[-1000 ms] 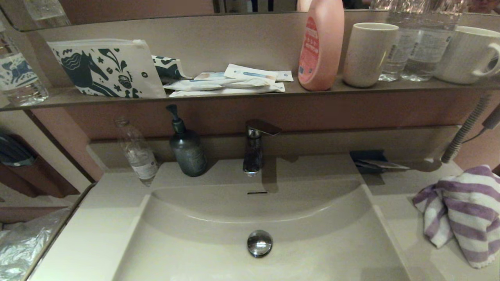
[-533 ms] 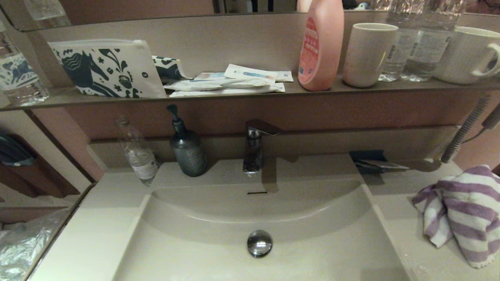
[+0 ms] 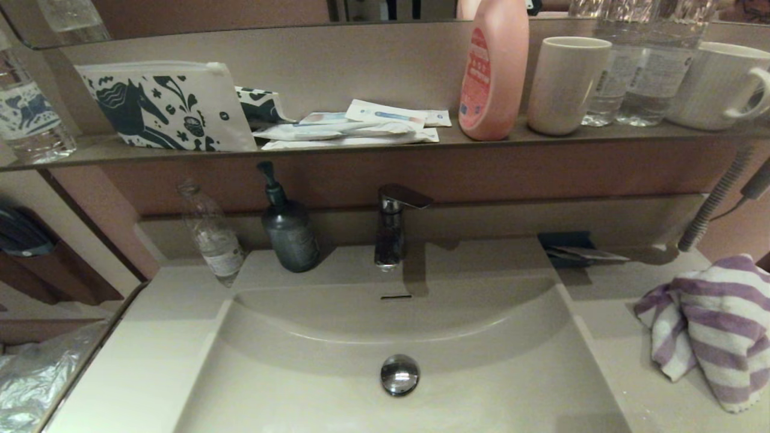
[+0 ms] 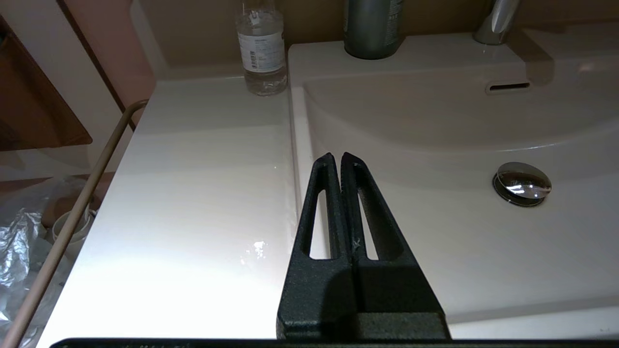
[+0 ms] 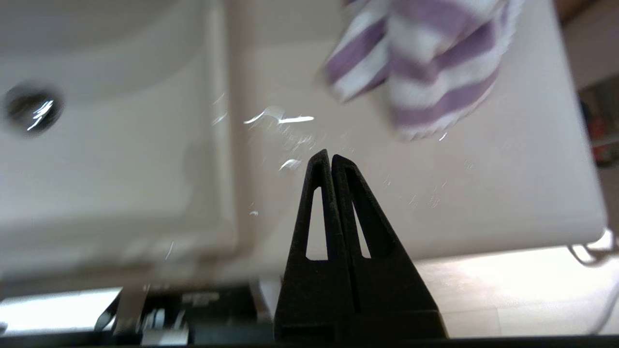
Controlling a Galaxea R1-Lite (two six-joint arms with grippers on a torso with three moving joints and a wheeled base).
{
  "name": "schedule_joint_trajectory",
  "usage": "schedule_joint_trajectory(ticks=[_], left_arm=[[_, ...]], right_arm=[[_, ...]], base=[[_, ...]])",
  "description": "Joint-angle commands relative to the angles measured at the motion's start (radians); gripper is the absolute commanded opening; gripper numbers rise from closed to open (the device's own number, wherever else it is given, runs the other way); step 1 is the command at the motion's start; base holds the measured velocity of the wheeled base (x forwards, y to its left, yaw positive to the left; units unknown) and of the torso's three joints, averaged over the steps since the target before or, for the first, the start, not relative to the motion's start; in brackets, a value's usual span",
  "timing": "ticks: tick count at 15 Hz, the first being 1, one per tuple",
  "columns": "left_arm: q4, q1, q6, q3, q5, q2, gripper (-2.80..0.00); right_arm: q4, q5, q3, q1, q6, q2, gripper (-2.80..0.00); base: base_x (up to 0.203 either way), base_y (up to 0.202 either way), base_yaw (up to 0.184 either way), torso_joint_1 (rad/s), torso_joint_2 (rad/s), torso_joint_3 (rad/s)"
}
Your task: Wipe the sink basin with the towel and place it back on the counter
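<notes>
The purple and white striped towel (image 3: 716, 328) lies bunched on the counter (image 3: 613, 337) to the right of the sink basin (image 3: 337, 385), whose chrome drain plug (image 3: 399, 374) shows at its middle. Neither gripper appears in the head view. My right gripper (image 5: 330, 158) is shut and empty, above the counter's front part, short of the towel (image 5: 420, 63). My left gripper (image 4: 340, 157) is shut and empty over the basin's left rim, with the counter (image 4: 203, 193) beside it and the drain plug (image 4: 522, 182) off to one side.
A faucet (image 3: 394, 228), a dark soap pump (image 3: 289, 231) and a clear bottle (image 3: 210, 234) stand behind the basin. The brown-grey shelf (image 3: 421, 141) above carries a horse-print pouch (image 3: 165, 108), sachets, a pink bottle (image 3: 494, 69) and cups. A hose (image 3: 716, 198) hangs near the towel.
The scene in the head view stays the same; the towel has not moved, and no arm enters that view.
</notes>
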Motion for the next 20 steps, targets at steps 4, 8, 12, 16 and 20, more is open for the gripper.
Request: schedule_joint_trajectory(ticks=[4,8,12,16,20], left_arm=[[-0.001,0.000,-0.001,0.000,0.000,0.001,-2.80],[-0.001,0.000,0.000,0.000,0.000,0.001,-2.80],[-0.001,0.000,-0.001,0.000,0.000,0.001,-2.80],[-0.001,0.000,-0.001,0.000,0.000,0.001,-2.80],[-0.001,0.000,-0.001,0.000,0.000,0.001,-2.80]], right_arm=[[0.119,0.014,0.054,0.066,0.003,-0.338,-2.80],[0.118,0.020,0.137,0.115,0.003,-0.518,-2.80],[-0.070,0.016,0.304,0.120,0.004,-0.599,-2.80],[-0.351,0.020,0.510,0.120,0.007,-0.600,-2.80],[-0.581,0.016,0.662,0.120,-0.012,-0.600,-2.80]], base=[[0.000,0.000,0.000,0.000,0.00,0.000],[0.000,0.000,0.000,0.000,0.00,0.000],[0.000,0.000,0.000,0.000,0.00,0.000],[0.000,0.000,0.000,0.000,0.00,0.000],[0.000,0.000,0.000,0.000,0.00,0.000]])
